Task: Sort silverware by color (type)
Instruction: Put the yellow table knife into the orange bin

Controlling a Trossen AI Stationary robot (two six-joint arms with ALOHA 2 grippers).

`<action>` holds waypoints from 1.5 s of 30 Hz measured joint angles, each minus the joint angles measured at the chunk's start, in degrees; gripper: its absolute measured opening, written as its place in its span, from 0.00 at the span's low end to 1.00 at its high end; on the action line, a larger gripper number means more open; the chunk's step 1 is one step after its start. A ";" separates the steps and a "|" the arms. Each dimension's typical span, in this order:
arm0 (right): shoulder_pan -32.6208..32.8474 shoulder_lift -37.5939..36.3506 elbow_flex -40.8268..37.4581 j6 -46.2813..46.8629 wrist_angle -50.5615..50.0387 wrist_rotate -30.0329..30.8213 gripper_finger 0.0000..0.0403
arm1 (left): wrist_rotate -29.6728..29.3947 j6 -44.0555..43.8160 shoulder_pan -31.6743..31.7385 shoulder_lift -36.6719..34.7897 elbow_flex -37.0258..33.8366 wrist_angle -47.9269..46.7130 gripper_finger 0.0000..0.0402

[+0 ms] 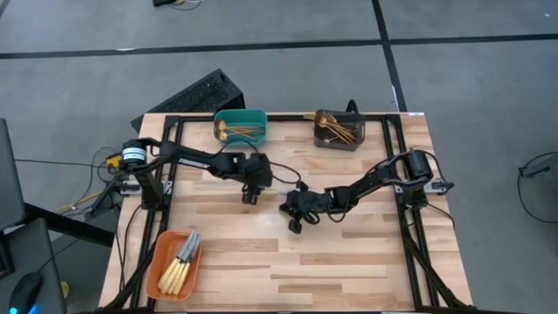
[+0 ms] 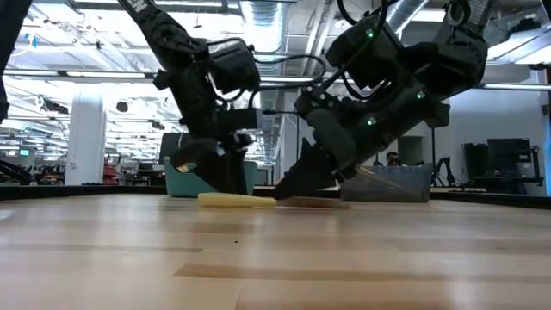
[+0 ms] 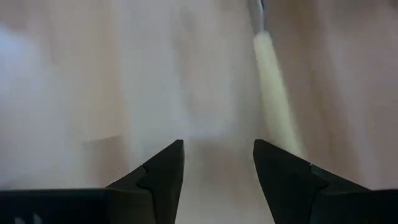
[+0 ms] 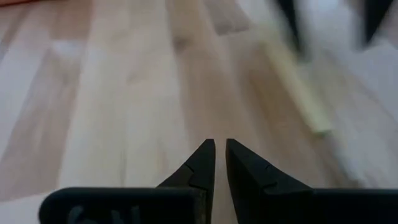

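sorting nearly done | gold spoons and forks (image 1: 237,131) sit in far-edge bins, knives in orange bin, near-left corner | one pale-handled silver-bladed knife (image 2: 225,200) left mid-bench | left end effector (image 3: 217,165) spread above it, right end effector (image 4: 220,163) nearly pressed together, empty

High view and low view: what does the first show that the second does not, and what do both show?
Only the high view shows the orange bin holding knives, and gold pieces inside the teal bin and dark grey bin. Only the low view shows a pale-handled knife lying flat on the table, and the room behind. Both show the left gripper and right gripper low near the table's middle.
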 joint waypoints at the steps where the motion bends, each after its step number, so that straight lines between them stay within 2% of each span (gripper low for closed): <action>1: 0.00 -0.04 0.00 0.33 -0.08 1.07 0.16 | 1.45 -0.16 -0.10 0.41 -0.07 0.20 0.45; 4: 0.09 -0.87 -0.11 0.56 -0.20 2.91 0.16 | 3.49 -0.72 -0.10 0.58 -0.03 0.41 0.45; 8: 0.33 -2.26 -0.95 0.60 -0.80 6.36 0.16 | 1.75 -3.59 -0.10 0.35 -0.06 0.01 0.45; 13: 1.78 -6.23 -3.07 0.58 -0.92 15.75 0.16 | 2.59 -10.24 -0.19 -1.43 -0.06 0.33 0.45; 19: 4.29 -12.42 -6.75 0.56 -1.14 27.53 0.16 | 14.44 -22.06 -2.27 -2.20 -0.06 4.64 0.45; 21: 4.38 -14.25 -8.24 0.71 -1.22 28.33 0.16 | 14.97 -24.29 -4.13 -1.52 -0.02 8.20 0.45; 25: 4.33 -17.10 -10.72 3.62 -0.85 28.28 0.16 | 7.72 -24.65 -8.22 0.00 0.04 12.66 0.46; 29: 4.94 -17.75 -11.94 5.27 -1.10 28.21 0.16 | 0.74 -24.52 -10.30 2.86 -0.04 12.84 0.46; 36: 5.28 -17.77 -12.07 5.54 -0.82 28.25 0.16 | -0.94 -28.21 -10.40 7.46 0.18 12.74 0.43; 39: 5.27 -17.75 -12.07 5.51 -0.69 29.23 0.16 | -3.02 -28.94 -11.12 7.47 0.31 11.37 0.35; 45: 5.27 -17.75 -12.07 5.46 -0.37 29.87 0.16 | -9.66 -34.21 -14.11 4.33 0.22 2.23 0.06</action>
